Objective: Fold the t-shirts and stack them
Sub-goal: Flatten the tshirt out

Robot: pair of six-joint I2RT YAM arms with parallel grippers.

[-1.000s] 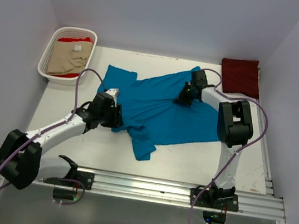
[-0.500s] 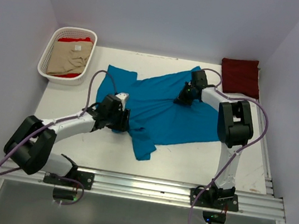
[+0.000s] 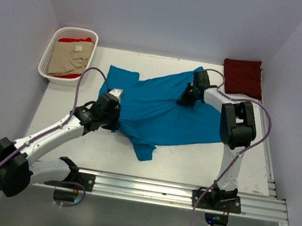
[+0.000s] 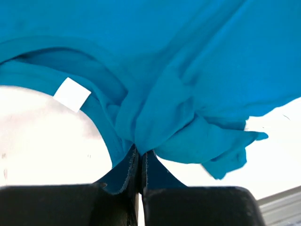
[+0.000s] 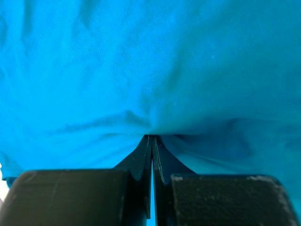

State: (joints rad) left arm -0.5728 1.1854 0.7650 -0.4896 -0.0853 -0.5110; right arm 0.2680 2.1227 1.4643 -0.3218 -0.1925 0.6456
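Left claw [image 4: 139, 157]: pressed together, pinching a bunched fold of the teal shirt [image 3: 163, 106] at its near left edge. In the wrist view we see cloth gathered right at the tips.
Right claw [image 5: 152, 143]: pressed together, pinching a small tuck of the same shirt in its far right part.
Teal shirt: lies rumpled on the desk [image 3: 189, 158] and reaches from one claw to the other. A loose end trails toward the near edge, just right of the left claw.
Tag [image 4: 72, 94]: a small white square at the shirt's neckline, just left of the left claw and a little beyond it.
Maroon shirt [image 3: 243, 77]: folded flat, beyond and to the right of the right claw, apart from it.
Basket [image 3: 53, 41]: white, well beyond the left claw and to its left.
Beige shirt [image 3: 69, 60]: we find it inside the basket, on top.
Red shirt [image 3: 75, 39]: under the beige one, showing at the basket's far and near ends.
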